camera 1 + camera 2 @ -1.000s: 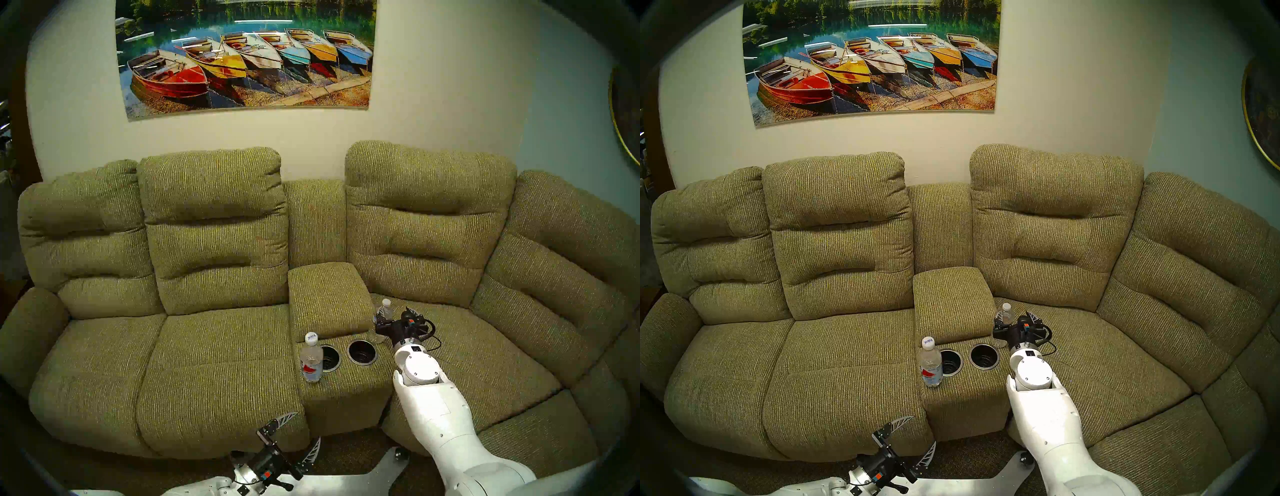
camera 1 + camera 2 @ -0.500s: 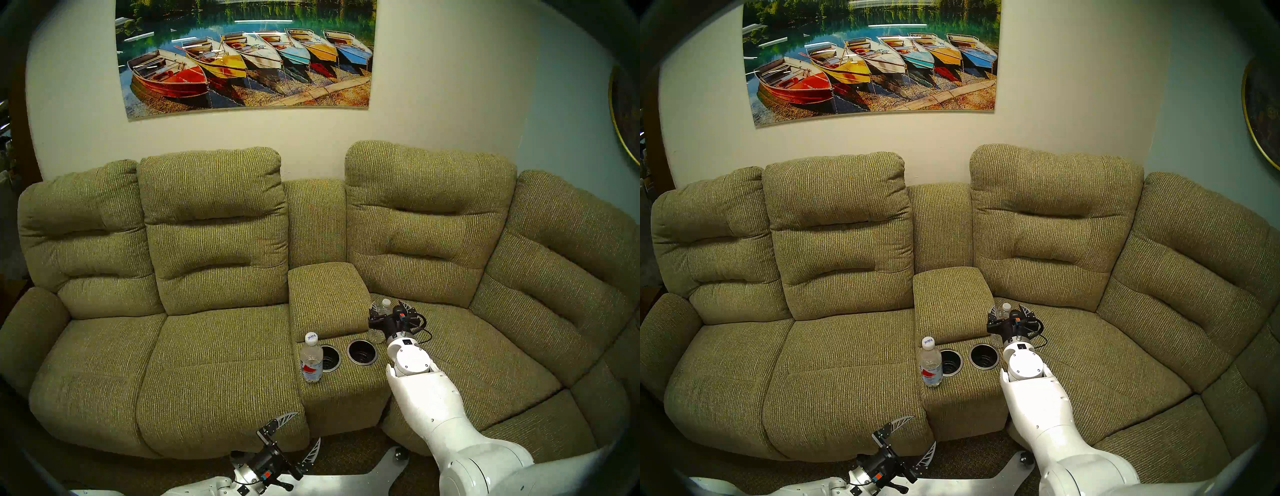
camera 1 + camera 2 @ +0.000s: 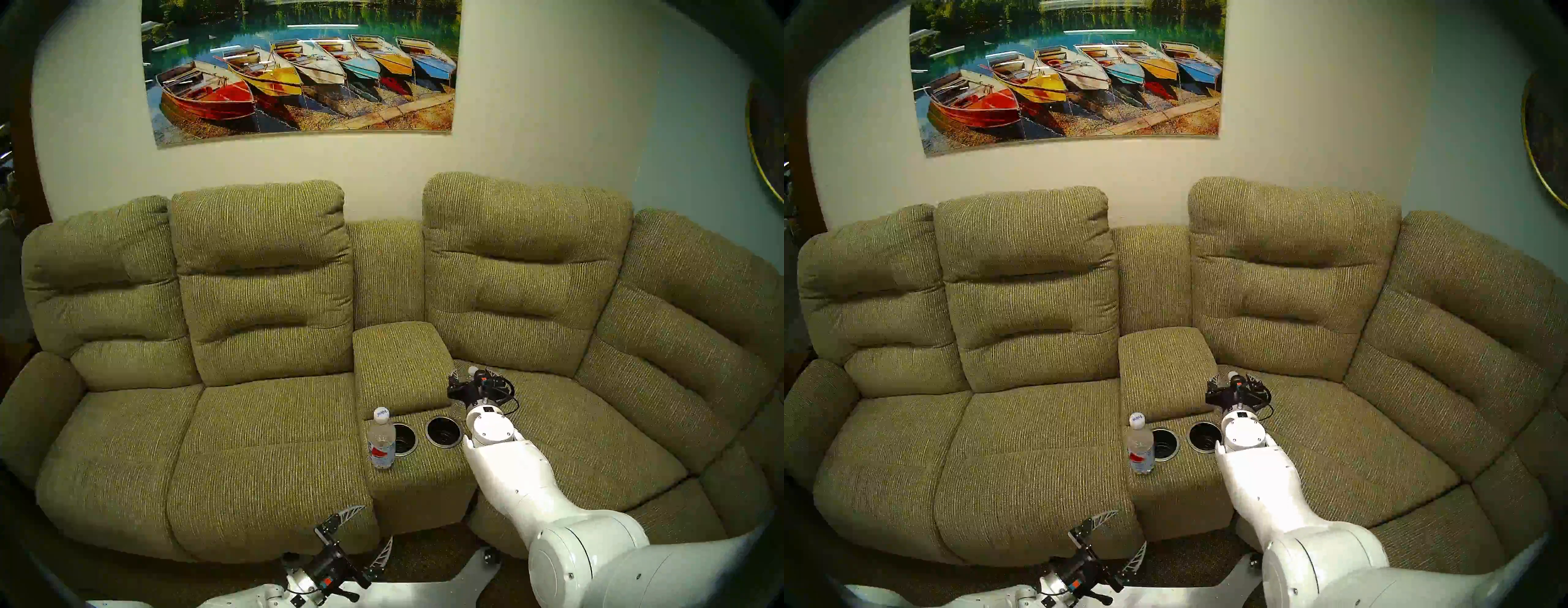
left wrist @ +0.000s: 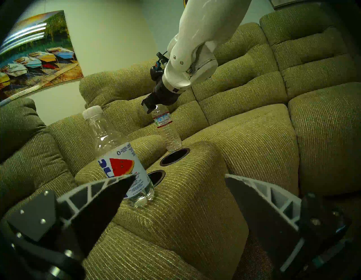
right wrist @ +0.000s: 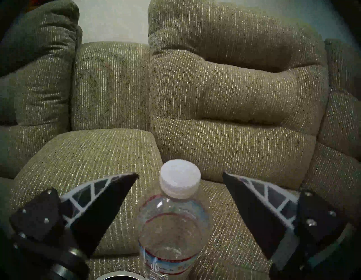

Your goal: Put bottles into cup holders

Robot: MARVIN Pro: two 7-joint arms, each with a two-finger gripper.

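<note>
The red-and-blue label bottle (image 3: 382, 441) stands upright on the olive console, just left of the left cup holder (image 3: 404, 438); it also shows in the left wrist view (image 4: 119, 156). The right cup holder (image 3: 443, 432) is empty. The ribbed bottle (image 5: 172, 224) stands on the console, behind the right cup holder (image 4: 174, 157). My right gripper (image 5: 180, 176) is open, one finger on each side of the bottle's neck, not touching it. My left gripper (image 3: 375, 524) is open and empty, low in front of the sofa.
The padded armrest lid (image 3: 401, 361) rises just behind the cup holders. The sofa backrest (image 5: 234, 88) stands close behind the ribbed bottle. My right forearm (image 3: 509, 471) reaches over the console's right front corner. Carpet floor lies in front of the sofa.
My right gripper has moved left and forward from beside the ribbed bottle to straddle its neck, still open. The left arm and both bottles have not moved.
</note>
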